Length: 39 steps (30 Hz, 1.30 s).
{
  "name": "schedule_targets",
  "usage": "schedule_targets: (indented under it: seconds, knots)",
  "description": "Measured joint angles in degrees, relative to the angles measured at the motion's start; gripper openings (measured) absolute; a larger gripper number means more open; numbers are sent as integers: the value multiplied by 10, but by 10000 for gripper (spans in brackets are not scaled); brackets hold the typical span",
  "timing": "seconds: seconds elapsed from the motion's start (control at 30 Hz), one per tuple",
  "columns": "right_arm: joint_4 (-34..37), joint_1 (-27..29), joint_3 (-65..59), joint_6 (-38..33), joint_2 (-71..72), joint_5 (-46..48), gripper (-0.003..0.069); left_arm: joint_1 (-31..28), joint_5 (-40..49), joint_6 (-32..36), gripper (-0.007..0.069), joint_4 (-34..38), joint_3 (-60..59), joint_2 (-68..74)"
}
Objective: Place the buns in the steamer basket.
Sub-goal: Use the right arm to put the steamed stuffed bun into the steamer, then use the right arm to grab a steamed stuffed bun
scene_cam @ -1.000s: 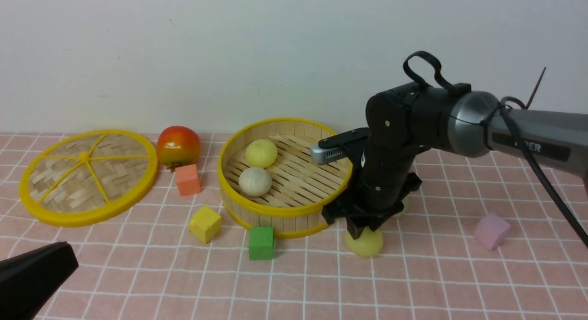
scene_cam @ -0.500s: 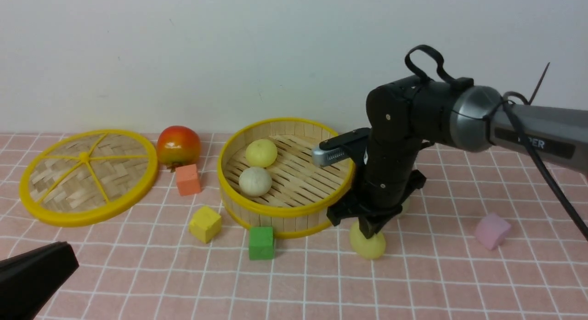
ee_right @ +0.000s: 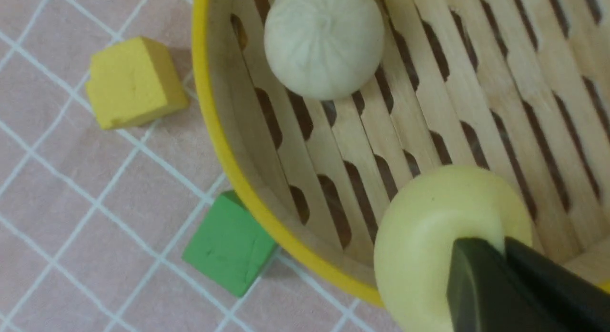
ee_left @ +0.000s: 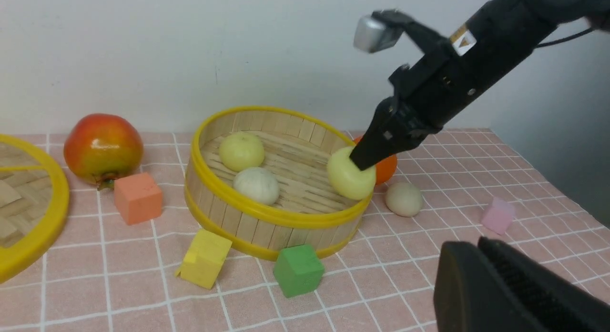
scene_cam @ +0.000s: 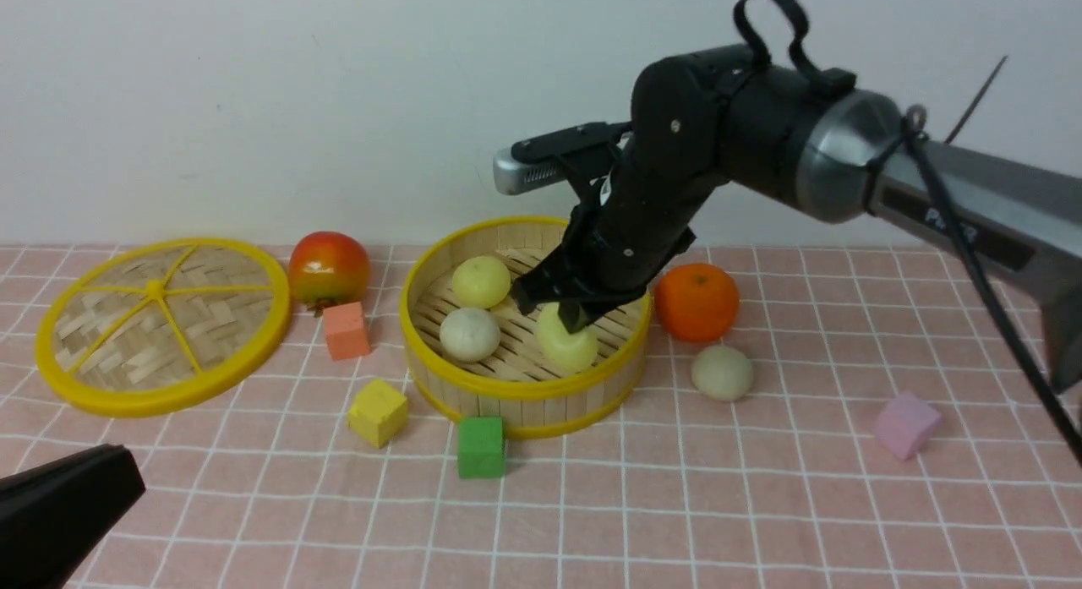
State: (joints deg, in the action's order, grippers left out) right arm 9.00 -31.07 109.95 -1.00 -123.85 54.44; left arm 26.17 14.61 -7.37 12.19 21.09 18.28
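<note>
The steamer basket (scene_cam: 439,369) stands mid-table and holds a pale yellow bun (scene_cam: 480,281) and an off-white bun (scene_cam: 469,334). My right gripper (scene_cam: 568,323) is shut on another pale yellow bun (scene_cam: 568,346), squeezed between its jaws, held over the basket's near right side; it shows too in the right wrist view (ee_right: 429,236) and the left wrist view (ee_left: 350,179). A second off-white bun (scene_cam: 722,373) lies on the cloth right of the basket. My left gripper (ee_left: 469,244) is shut and empty, low at the front left (scene_cam: 59,504).
An orange (scene_cam: 696,302) sits right of the basket, a persimmon (scene_cam: 328,268) and woven lid (scene_cam: 161,323) to its left. Foam blocks lie around: orange (scene_cam: 347,330), yellow (scene_cam: 378,412), green (scene_cam: 481,446), pink (scene_cam: 906,424). A wall stands behind.
My right gripper lifted the pale yellow bun off the cloth and carried it up and left over the basket, uncovering the orange and the off-white bun. The left arm stayed still.
</note>
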Motion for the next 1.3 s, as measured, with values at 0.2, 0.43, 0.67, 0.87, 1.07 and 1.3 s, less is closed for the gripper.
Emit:
schedule_targets:
  seconds: [0.2, 0.43, 0.67, 0.87, 1.07, 1.3]
  knots:
    - [-7, 1, 6, 0, -36, -34, 27, 0, 0, 0, 39, 0, 0, 0]
    - [-8, 1, 7, 1, -48, -62, 62, 0, 0, 0, 44, 0, 0, 0]
    - [-8, 1, 8, 10, -46, -62, 266, 0, 0, 0, 48, 0, 0, 0]
    - [-34, 1, 25, 10, -5, 2, 446, 0, 0, 0, 49, 0, 0, 0]
    - [-134, 21, 31, 14, 59, 143, 393, 0, 0, 0, 49, 0, 0, 0]
    - [-82, 121, -88, 37, 53, 135, 224, 0, 0, 0, 50, 0, 0, 0]
